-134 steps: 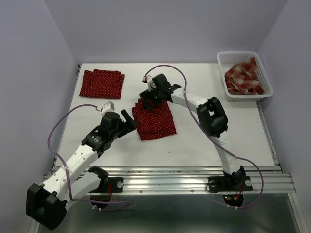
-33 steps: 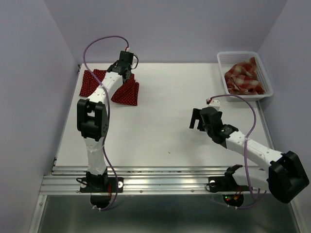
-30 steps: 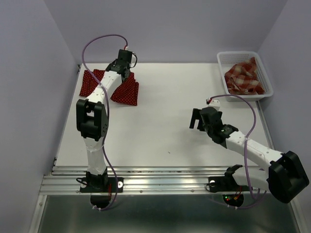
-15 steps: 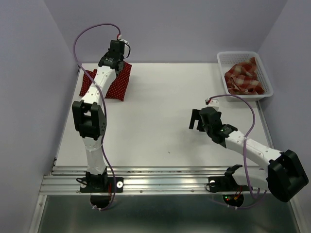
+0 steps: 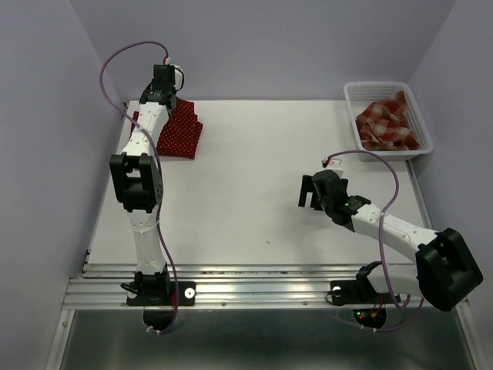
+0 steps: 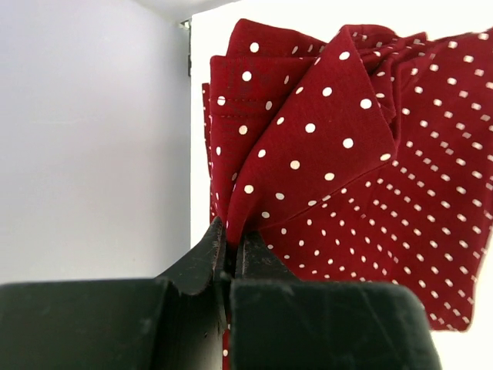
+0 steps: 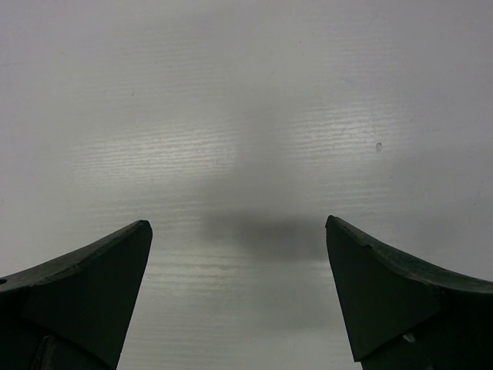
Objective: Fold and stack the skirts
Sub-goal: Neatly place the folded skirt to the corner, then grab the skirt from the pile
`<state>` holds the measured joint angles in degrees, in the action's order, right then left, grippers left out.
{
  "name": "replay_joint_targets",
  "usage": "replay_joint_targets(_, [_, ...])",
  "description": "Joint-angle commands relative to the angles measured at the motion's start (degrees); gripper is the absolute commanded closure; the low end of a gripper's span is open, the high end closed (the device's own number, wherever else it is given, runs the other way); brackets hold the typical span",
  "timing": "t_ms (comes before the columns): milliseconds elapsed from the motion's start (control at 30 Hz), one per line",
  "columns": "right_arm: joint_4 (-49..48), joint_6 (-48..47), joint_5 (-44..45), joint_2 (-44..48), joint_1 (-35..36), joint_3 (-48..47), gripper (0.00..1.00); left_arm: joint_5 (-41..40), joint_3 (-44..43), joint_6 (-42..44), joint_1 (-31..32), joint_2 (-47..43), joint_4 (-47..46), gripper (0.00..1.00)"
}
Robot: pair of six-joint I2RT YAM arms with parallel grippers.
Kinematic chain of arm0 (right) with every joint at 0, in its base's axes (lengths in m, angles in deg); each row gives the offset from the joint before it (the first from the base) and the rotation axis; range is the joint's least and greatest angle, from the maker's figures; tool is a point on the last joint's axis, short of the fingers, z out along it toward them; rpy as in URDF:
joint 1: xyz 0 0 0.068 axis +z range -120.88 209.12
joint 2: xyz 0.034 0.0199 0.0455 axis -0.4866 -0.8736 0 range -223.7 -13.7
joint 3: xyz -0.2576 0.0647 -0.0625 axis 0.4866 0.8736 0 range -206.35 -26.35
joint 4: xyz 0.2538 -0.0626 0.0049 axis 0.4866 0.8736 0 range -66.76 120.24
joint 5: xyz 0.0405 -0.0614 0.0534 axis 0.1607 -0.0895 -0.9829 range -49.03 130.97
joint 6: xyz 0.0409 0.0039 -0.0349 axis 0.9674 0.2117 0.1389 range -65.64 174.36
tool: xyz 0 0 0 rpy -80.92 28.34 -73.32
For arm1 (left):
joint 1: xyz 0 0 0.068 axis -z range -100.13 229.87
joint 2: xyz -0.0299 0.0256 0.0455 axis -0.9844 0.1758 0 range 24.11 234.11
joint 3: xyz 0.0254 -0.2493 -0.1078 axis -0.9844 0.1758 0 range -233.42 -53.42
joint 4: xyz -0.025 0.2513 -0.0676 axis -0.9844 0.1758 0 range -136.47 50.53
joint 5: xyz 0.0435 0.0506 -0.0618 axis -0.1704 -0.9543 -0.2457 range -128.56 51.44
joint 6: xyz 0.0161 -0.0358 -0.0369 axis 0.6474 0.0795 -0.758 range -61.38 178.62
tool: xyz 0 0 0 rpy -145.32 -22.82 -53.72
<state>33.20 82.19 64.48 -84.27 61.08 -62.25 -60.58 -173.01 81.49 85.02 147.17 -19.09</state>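
Fig. Overhead and wrist views as I read them from the remote station.

**Surface and room.** A white table [image 5: 262, 177] stands between plain lavender walls [image 5: 262, 46]. A metal rail [image 5: 262, 287] runs along its near edge and carries both arm bases. At the far right corner sits a white mesh basket [image 5: 376, 85] with the plaid skirt [image 5: 387, 122] crumpled inside it.

**Left claw.** My left arm reaches up to the far left corner. There the left claw [image 6: 229, 239] has its jaws pinched tight on a bunched fold of a polka-dot skirt [image 6: 308, 154]. The overhead view shows the same claw [image 5: 169, 102] at the far edge of the red cloth [image 5: 182, 132]. From the pinch, the skirt fans out in loose pleats. More dotted cloth [image 6: 400, 239] spreads flat beneath it on the table [image 6: 323, 11], close to the left wall [image 6: 85, 139]. I cannot tell where one dotted skirt ends and the other begins. A strip of red [image 5: 134, 118] also shows on the far side of the arm.

**Right claw.** The right claw [image 5: 308, 191] hangs over bare table right of centre, well apart from the basket. In its wrist view the claw [image 7: 239, 223] is spread wide. Both dark fingers [image 7: 100, 270] frame only white tabletop [image 7: 246, 116] and a soft shadow, so it holds nothing.
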Motion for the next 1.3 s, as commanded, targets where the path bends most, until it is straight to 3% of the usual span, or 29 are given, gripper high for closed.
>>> replay_joint_targets(0, [-0.99,-0.5,0.84,0.25,0.38,-3.12,0.0,1.18,-1.87,1.04,-2.41,1.03,-4.97,1.0])
replay_joint_targets(133, [-0.99,-1.38,0.93,0.78,0.38,-4.44,0.0,4.35,-5.47,-0.81,-4.71,5.15,-3.74,0.99])
replay_joint_targets(167, [-0.99,-1.64,0.84,0.95,0.38,-4.7,0.0,4.44,-5.83,-0.73,-6.36,5.78,-3.56,0.85])
replay_joint_targets(233, [-0.64,-2.17,0.75,1.57,0.38,-5.4,0.0,3.13,-6.96,-1.6,-7.34,7.7,-3.82,0.45])
replay_joint_targets(267, [0.23,-2.17,0.92,1.74,0.38,-6.37,0.0,1.38,-7.58,-2.21,-7.69,8.32,-4.34,0.35])
replay_joint_targets(300, [0.67,-2.17,1.1,1.92,0.38,-6.9,0.0,1.11,-8.46,-2.92,-8.13,8.85,-4.35,0.04])
replay_joint_targets(333, [1.37,-2.17,1.1,2.27,0.38,-7.51,0.0,1.28,-11.25,-3.79,-9.01,9.73,-3.74,0.01])
replay_joint_targets(467, [4.63,-2.35,2.5,4.11,0.38,-10.32,0.0,1.02,-15.23,-7.93,-10.16,8.78,-2.33,0.01])
replay_joint_targets(667, [7.36,-2.34,7.34,5.7,-0.23,-16.82,0.0,2.33,-12.87,-14.25,-10.24,-0.26,-0.84,0.01])
replay_joint_targets(800, [7.89,-6.37,6.47,1.93,-7.42,-24.9,0.0,12.48,-11.37,-22.42,-10.24,-6.51,2.94,0.01])
replay_joint_targets(833, [7.97,-7.09,4.29,-0.6,-12.23,-26.83,0.0,14.88,-10.58,-25.48,-10.24,-8.09,3.12,0.01])
replay_joint_targets(933, [8.67,-8.15,-2.73,-7.71,-23.12,-35.18,0.0,26.3,-1.12,-35.94,-9.98,-16.34,0.5,0.01])
replay_joint_targets(1000, [10.94,-7.97,-2.77,-11.85,-27.55,-41.75,0.0,30.79,14.67,-41.82,-8.76,-25.12,-8.06,0.01])
replay_joint_targets(1033, [12.96,-8.32,-2.59,-16.57,-30.96,-44.41,0.0,30.55,26.05,-43.68,-7.88,-31.25,-11.69,0.01])
replay_joint_targets(1067, [16.55,-9.63,-2.33,-18.88,-32.3,-49.22,0.0,31.24,30.86,-45.62,-7.0,-33.92,-18.26,0.01])
replay_joint_targets(1167, [19.13,-10.95,-3.2,-24.78,-38.26,-53.39,0.0,31.52,44.39,-46.16,-2.7,-40.6,-23.24,0.01])
replay_joint_targets(1267, [23.43,-13.15,-7.95,-32.06,-42.93,-57.16,0.0,29.85,51.29,-47.22,-0.41,-42.82,-24.65,0.01])
